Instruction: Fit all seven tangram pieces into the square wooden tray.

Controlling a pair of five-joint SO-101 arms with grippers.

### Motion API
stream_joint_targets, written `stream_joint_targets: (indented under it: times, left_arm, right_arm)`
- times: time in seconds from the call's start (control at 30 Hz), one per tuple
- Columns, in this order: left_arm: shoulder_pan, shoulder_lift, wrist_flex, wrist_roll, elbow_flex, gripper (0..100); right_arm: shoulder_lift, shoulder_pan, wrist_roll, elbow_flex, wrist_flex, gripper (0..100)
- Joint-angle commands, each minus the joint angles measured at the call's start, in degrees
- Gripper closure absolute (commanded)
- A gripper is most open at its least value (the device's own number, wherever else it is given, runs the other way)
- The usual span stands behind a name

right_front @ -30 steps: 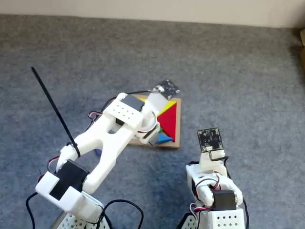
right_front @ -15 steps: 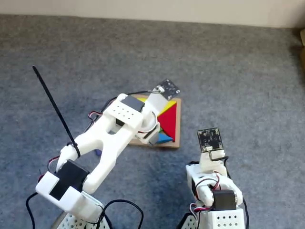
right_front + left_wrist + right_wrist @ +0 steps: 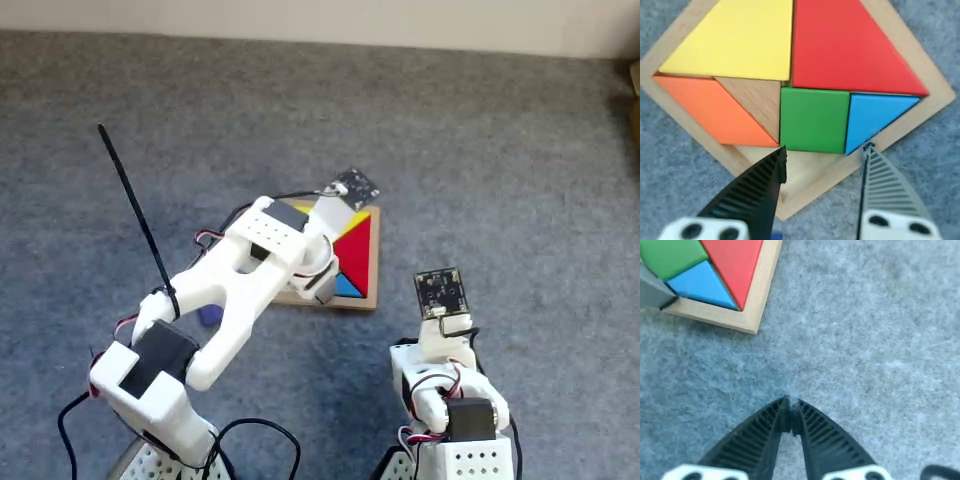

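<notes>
The square wooden tray [image 3: 920, 65] holds a yellow triangle [image 3: 740, 40], a red triangle [image 3: 845, 45], an orange parallelogram [image 3: 715, 112], a green square [image 3: 814, 119], a blue triangle [image 3: 872, 115] and a small plain wooden triangle. One slot is empty: a larger triangle [image 3: 815, 167] at the near corner. My left gripper [image 3: 822, 155] hangs open just above that near corner, holding nothing. A purple piece [image 3: 208, 315] lies on the carpet beside the left arm [image 3: 245, 280]. My right gripper [image 3: 791, 410] is shut and empty over carpet, short of the tray's corner [image 3: 752, 320].
Grey carpet surrounds the tray [image 3: 374, 262] on all sides. A black cable tie [image 3: 135, 210] sticks up from the left arm. The right arm [image 3: 445, 340] sits folded to the right of the tray. One finger of the left gripper [image 3: 652, 290] shows beside the blue triangle [image 3: 700, 285].
The left arm's elbow and its cable tie have swung to the right and slightly back. The purple piece on the carpet shows more. The right arm has not moved.
</notes>
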Motion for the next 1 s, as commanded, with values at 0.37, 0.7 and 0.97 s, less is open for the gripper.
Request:
stream_joint_targets:
  times: [0.37,0.7,0.97]
  left_arm:
    - [-5.23,-12.70,5.36,3.25,-2.24,76]
    - [-8.75,-22.64,8.70,3.16,-0.40,76]
    - [-16.40,-36.18,10.90,2.99,6.02,76]
  right_arm:
    - [-1.89,0.66,-0.26,8.22,0.57,98.1]
    - [-1.89,0.66,-0.26,8.22,0.57,98.1]
    - [-1.89,0.66,-0.26,8.22,0.57,98.1]
